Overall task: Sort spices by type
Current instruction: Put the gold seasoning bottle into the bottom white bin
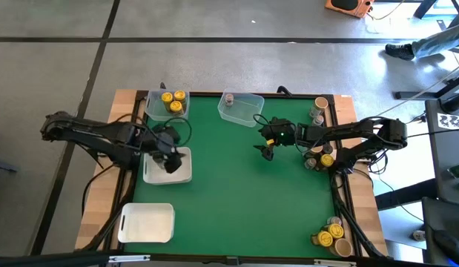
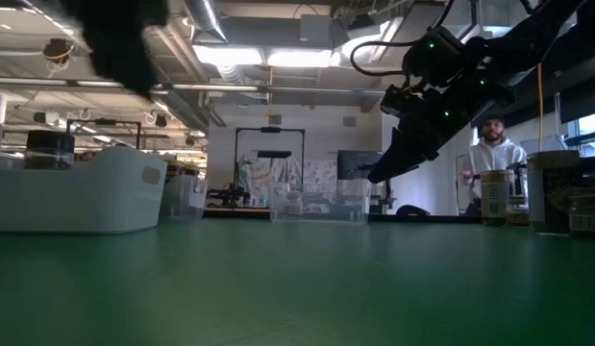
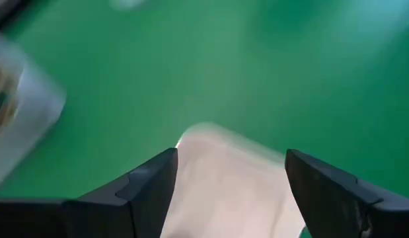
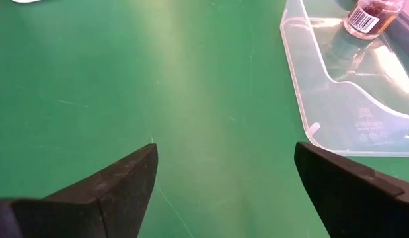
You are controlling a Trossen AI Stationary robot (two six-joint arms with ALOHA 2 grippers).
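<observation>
Green mat over the worktop [image 1: 236, 193], wooden edging at both sides. Step judged in hand: between picks, nothing carried. Left gripper [image 1: 170, 161] above the farther white tray, jaws apart and empty. Right gripper [image 1: 267, 150] mid-mat, jaws apart and empty, near the clear tub [image 1: 248, 111] holding one jar [image 1: 230, 99]. Yellow-lidded jars [image 1: 173, 97] sorted in the far-left tub [image 1: 156, 111]; unsorted spices [image 1: 319, 159] clustered along the right edge. Next move: reach right, close on one jar. Beyond: workshop room, racks, a person standing.
</observation>
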